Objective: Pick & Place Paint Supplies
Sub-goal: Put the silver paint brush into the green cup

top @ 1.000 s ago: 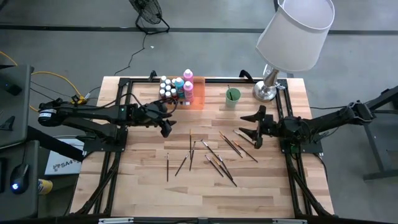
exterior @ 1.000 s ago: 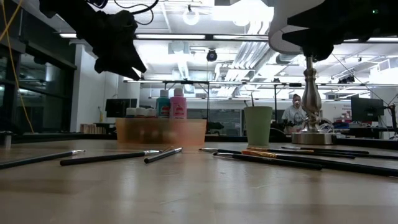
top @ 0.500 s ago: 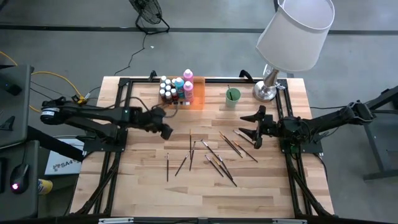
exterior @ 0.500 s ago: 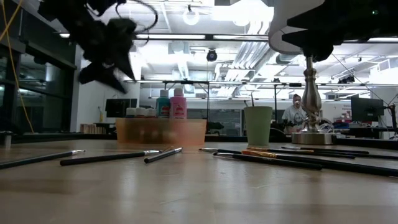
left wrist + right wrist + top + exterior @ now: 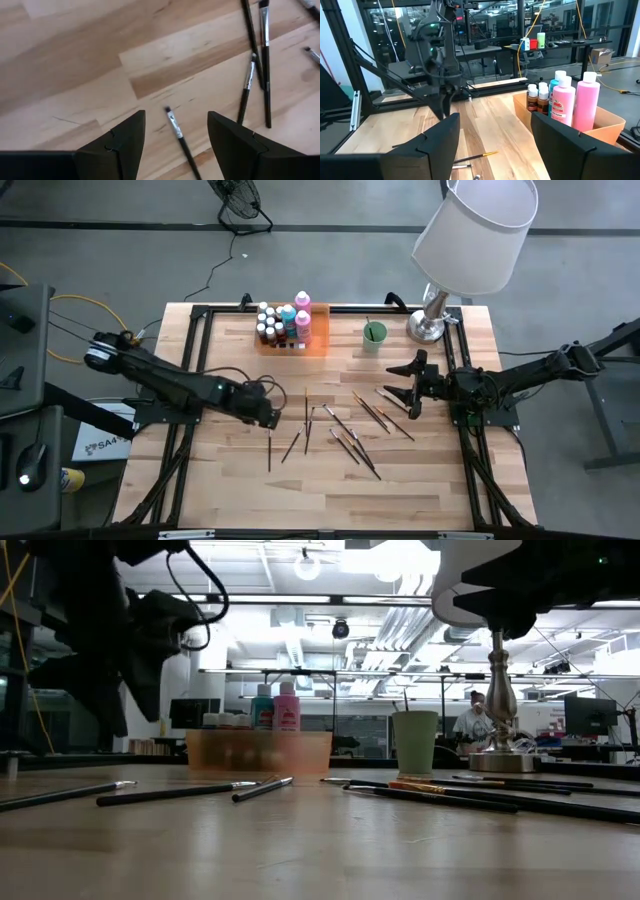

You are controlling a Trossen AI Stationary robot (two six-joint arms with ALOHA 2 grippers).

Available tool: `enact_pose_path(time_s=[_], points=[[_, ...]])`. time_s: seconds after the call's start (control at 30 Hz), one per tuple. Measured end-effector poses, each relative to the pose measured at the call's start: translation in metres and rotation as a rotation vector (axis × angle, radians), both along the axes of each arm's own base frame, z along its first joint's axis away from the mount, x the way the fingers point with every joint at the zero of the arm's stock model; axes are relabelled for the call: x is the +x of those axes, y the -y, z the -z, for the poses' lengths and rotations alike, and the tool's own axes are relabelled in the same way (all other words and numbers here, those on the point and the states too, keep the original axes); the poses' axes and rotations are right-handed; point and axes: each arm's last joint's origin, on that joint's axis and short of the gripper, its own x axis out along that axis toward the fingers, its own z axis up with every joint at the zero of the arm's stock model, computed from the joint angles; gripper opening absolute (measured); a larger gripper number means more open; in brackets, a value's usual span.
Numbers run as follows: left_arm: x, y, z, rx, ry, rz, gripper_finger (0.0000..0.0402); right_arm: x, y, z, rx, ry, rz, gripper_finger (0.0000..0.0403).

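Several thin paintbrushes [image 5: 340,428] lie scattered flat across the middle of the counter [image 5: 230,490], and I'm bringing my left claw [image 5: 271,415] in at about nine o'clock of that scatter, low and just beside the outermost one. That outermost brush [image 5: 179,135] shows in the left wrist view between my two dark fingers [image 5: 120,145], which stand well apart with nothing in them.

I judge these brushes featherlight and stiff: slim round dark handles, a metal ferrule, a small soft tip. Lying flat on smooth butcher-block wood, one could roll or skid if I nudge it, so I'd pinch across the handle near its middle, jaws square to the shaft, and stay off the bristles.

Paint bottles [image 5: 283,322] stand packed upright in the translucent orange tray [image 5: 318,340] at twelve o'clock: small glossy plastic cylinders with white caps, pink ones tallest. They look rigid, a bit slick and top-heavy.

My right claw [image 5: 404,381] waits at three o'clock of the scatter, fingers spread and empty, near the green cup [image 5: 374,334] and the lamp [image 5: 470,250].
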Motion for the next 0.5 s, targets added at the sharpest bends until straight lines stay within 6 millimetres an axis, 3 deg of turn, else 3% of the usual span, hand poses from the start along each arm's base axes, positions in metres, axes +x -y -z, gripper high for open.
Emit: enact_pose_path(time_s=[0.27,0.5], points=[[0.033,0.009,0.010,-0.026,-0.127,-0.047,0.0207,0.000,0.000,0.000,0.000,-0.002,0.000,0.0239],[0.046,0.015,0.017,-0.076,-0.304,-0.105,0.0207,0.000,0.000,0.001,-0.003,-0.013,0.000,0.0239]])
